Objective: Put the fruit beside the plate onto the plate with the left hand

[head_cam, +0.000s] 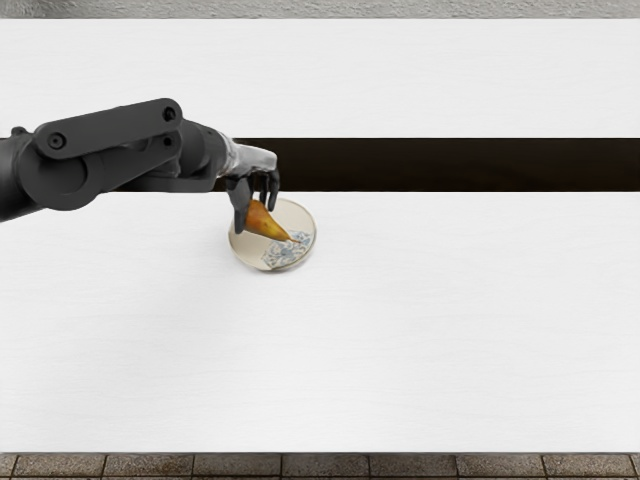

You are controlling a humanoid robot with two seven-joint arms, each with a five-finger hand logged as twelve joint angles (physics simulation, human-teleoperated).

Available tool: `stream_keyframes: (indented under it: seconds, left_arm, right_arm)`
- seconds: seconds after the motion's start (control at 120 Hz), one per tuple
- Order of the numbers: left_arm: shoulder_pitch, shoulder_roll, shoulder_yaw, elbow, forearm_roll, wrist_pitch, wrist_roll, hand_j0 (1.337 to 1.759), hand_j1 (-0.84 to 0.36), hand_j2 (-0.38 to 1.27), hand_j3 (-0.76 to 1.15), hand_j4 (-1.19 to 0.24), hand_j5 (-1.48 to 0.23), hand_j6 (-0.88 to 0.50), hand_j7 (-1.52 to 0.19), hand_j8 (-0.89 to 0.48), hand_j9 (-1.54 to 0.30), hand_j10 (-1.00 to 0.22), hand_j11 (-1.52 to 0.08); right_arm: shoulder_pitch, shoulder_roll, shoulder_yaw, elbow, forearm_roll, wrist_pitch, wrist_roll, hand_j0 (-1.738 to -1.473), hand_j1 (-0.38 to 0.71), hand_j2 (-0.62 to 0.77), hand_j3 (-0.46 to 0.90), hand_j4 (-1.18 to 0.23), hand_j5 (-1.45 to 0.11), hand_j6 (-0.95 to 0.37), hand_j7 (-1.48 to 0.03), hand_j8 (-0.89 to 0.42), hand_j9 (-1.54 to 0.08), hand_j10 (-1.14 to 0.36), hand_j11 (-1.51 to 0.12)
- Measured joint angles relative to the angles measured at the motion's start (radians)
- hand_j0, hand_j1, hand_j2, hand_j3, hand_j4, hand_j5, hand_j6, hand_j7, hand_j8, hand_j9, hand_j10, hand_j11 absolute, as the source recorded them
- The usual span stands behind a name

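Holding one fruit (265, 224) over one plate (307, 220), one left hand (252, 192), one table (420, 330)

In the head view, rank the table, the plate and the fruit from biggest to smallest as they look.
1. table
2. plate
3. fruit, gripped by the left hand

Big matte white tabletop (400, 350) pretty much everywhere, a dark horizontal band (450, 165) across it, brown stone-tile floor (320, 466) along the bottom.
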Motion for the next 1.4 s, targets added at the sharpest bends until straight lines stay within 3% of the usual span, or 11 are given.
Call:
stream_keyframes:
  seconds: [0.133,0.475,0.65,0.842,1.05,1.183,1.4]
  left_arm:
    - [0.008,-0.024,0.001,0.027,-0.003,0.0,-0.002,1.657,-0.42,0.66,0.0,-0.71,-1.0,-0.47,-0.97,-0.54,-0.96,-0.73,-0.96]
    - [0.011,-0.048,0.007,0.066,-0.002,-0.003,-0.003,1.657,-0.38,0.52,0.0,-0.68,-0.94,-0.48,-0.92,-0.53,-0.92,-0.7,-0.92]
    - [0.014,-0.074,0.001,0.078,-0.028,0.029,-0.005,1.658,0.02,0.22,0.0,-0.31,-0.43,-0.23,-0.42,-0.25,-0.42,-0.32,-0.42]
    - [0.013,-0.056,-0.001,0.08,-0.082,0.031,-0.005,1.658,0.22,0.09,0.0,-0.12,-0.17,-0.09,-0.16,-0.1,-0.16,-0.13,-0.16]
    - [0.033,0.106,-0.001,0.083,-0.421,0.016,-0.005,1.658,0.3,0.03,0.0,-0.05,-0.06,-0.03,-0.06,-0.04,-0.06,-0.05,-0.06]
    - [0.037,0.311,-0.001,0.08,-0.597,-0.136,0.0,1.658,0.33,0.02,0.0,-0.03,-0.03,-0.02,-0.03,-0.02,-0.03,-0.03,-0.03]
    - [0.042,0.462,-0.005,0.082,-0.729,-0.228,0.001,1.658,0.34,0.01,0.0,-0.01,-0.01,-0.01,-0.01,-0.01,-0.01,-0.01,-0.01]
  right_arm:
    - [0.0,0.0,0.0,0.0,0.0,0.0,0.0,-1.658,-0.31,-0.01,0.0,-0.03,-0.04,-0.03,-0.04,-0.03,-0.04,-0.03,-0.04]
    - [0.0,0.0,-0.002,0.0,0.0,0.0,0.0,-1.658,-0.31,-0.01,0.0,-0.03,-0.04,-0.03,-0.04,-0.03,-0.04,-0.03,-0.04]
    - [-0.001,0.0,-0.003,0.0,0.0,0.0,0.0,-1.658,-0.31,-0.01,0.0,-0.03,-0.04,-0.03,-0.04,-0.03,-0.04,-0.03,-0.04]
    - [0.0,0.0,-0.003,0.0,0.0,0.0,0.0,-1.658,-0.31,-0.01,0.0,-0.03,-0.04,-0.03,-0.04,-0.03,-0.04,-0.03,-0.04]
    - [-0.002,0.0,-0.004,0.0,0.0,0.0,0.001,-1.658,-0.31,-0.01,0.0,-0.03,-0.04,-0.03,-0.04,-0.03,-0.04,-0.03,-0.04]
    - [-0.007,0.0,-0.004,0.0,0.0,-0.002,0.001,-1.658,-0.31,-0.01,0.0,-0.03,-0.04,-0.03,-0.04,-0.03,-0.04,-0.03,-0.04]
    - [-0.007,0.0,-0.006,0.0,0.0,-0.008,0.001,-1.658,-0.31,-0.01,0.0,-0.03,-0.04,-0.03,-0.04,-0.03,-0.04,-0.03,-0.04]
